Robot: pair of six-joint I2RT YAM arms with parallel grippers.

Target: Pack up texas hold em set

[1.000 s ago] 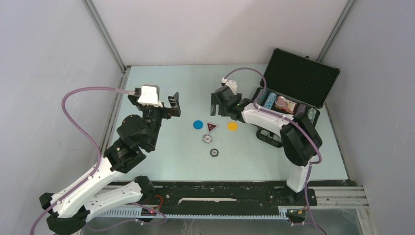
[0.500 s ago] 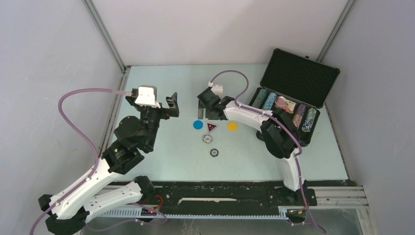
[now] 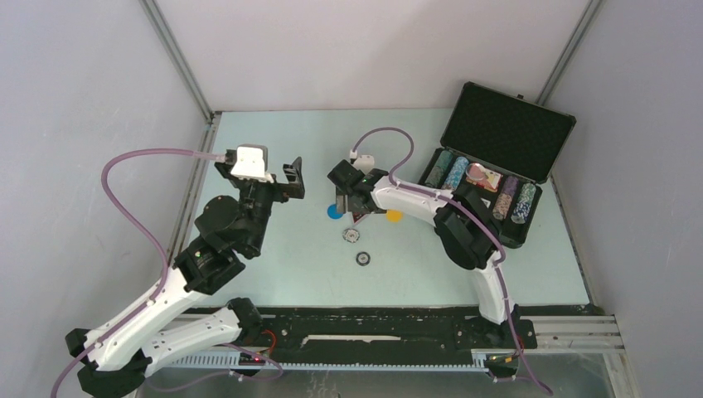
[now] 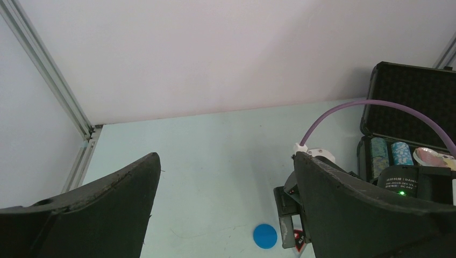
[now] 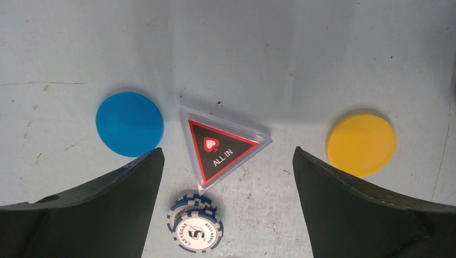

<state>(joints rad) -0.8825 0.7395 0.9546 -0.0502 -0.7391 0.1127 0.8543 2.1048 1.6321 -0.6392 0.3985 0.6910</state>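
- The black foam-lined briefcase (image 3: 507,126) stands open at the far right of the pale green table (image 3: 273,274), with its lid tilted back; rows of striped poker chips (image 3: 454,172) lie in its compartments.
- The right gripper (image 5: 227,156) hangs low over the middle of the table, well apart from the briefcase; its fingers are spread wide and hold nothing; in the wrist view the red and black triangle marked ALL IN (image 5: 223,148) lies flat between the two fingers and touches neither.
- The round blue disc (image 5: 129,123) lies just left of the triangle and the round yellow disc (image 5: 361,144) lies to its right; both are flat on the table.
- A blue-and-white striped poker chip (image 5: 197,226) lies just beside the near corner of the triangle; it seems to rest on another chip.
- One dark round chip (image 3: 362,259) lies alone, nearer to the arm bases.
- The left gripper (image 4: 226,161) is raised above the left part of the table; its fingers are apart and empty.
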